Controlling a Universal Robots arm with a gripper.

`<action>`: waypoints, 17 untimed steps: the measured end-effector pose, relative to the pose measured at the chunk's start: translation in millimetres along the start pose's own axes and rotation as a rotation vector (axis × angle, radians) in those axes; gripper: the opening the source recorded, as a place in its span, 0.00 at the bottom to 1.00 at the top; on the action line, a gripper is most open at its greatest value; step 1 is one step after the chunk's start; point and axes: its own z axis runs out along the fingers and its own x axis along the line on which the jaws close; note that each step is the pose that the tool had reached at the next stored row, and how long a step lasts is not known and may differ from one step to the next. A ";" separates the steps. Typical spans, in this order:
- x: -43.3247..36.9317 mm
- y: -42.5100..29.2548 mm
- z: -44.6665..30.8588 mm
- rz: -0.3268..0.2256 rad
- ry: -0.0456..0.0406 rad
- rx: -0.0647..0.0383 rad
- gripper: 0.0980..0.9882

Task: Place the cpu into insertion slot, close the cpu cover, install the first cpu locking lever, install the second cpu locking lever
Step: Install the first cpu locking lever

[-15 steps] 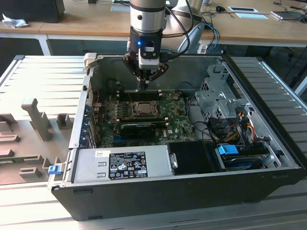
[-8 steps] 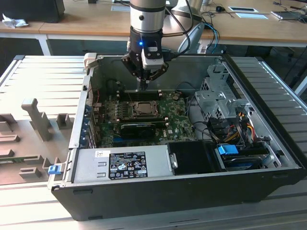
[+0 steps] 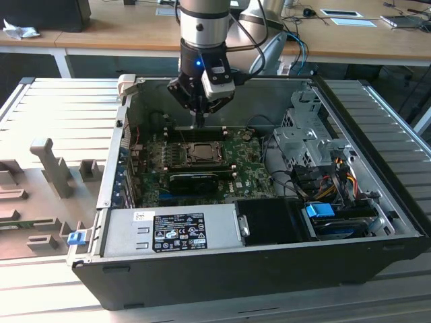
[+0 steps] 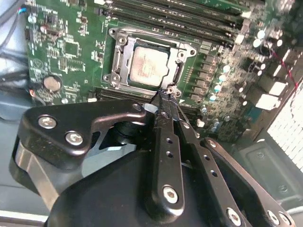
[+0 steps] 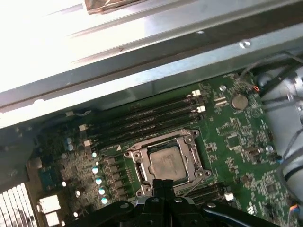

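My black gripper [image 4: 165, 93] is pinched tight together, tips by the socket corner. Just past it, the small grey square cpu [image 4: 149, 66] lies in its slot inside the thin silver cpu cover [image 4: 123, 59]. A slip could scratch the green board [image 4: 61, 56].

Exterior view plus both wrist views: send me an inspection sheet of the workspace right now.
Surface: ribbed grey table, carrying the open computer case.
Job's things: cpu sits in the socket; cpu cover lies flat around it, cpu showing through its window.
Clutter: grey fixture blocks on the table, at the exterior view's left.
Claw: shut, tip at a corner of the socket.
Cables: coloured cable bundle inside the case, at the exterior view's right.
Surroundings: wooden desk behind.
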 end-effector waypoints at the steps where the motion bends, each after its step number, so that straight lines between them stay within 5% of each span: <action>1: 0.0 0.0 0.4 -0.029 0.0006 0.000 0.01; 10: 0.4 -0.2 4.3 -0.254 0.0049 0.001 0.01; 17: 30.8 -8.3 8.8 -0.264 0.0050 0.001 0.01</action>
